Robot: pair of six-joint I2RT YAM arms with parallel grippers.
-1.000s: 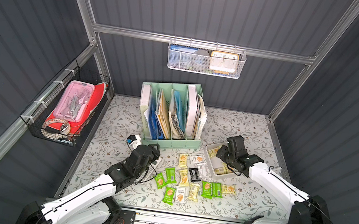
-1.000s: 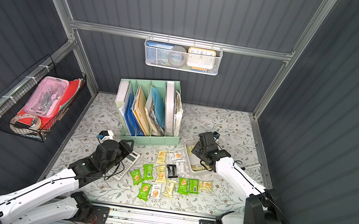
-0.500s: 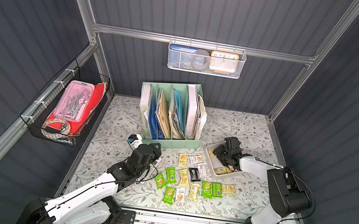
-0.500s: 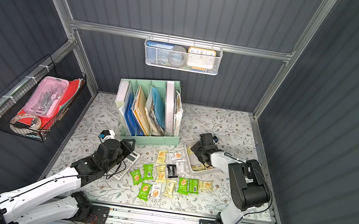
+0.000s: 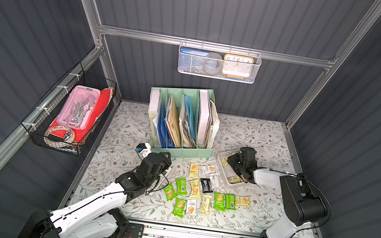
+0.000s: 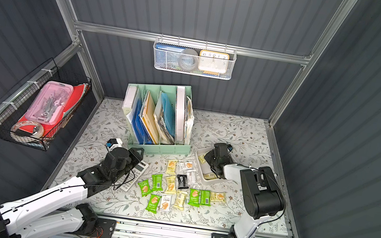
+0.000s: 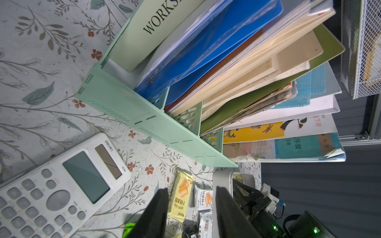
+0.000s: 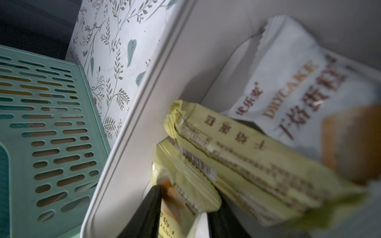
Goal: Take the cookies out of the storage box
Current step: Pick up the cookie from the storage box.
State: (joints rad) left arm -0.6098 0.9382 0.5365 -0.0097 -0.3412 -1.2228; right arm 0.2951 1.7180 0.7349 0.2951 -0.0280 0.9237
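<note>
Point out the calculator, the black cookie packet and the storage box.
calculator (image 7: 86, 177): left wrist view, on its display.
black cookie packet (image 5: 205, 185): in a top view, middle of the wrapper.
storage box (image 8: 175, 72): right wrist view, on its side wall.

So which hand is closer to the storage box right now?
The right. The right hand is down inside the storage box, among the cookies in it. The left hand hangs above the calculator, off to the side, with laid-out cookies between it and the box.
</note>
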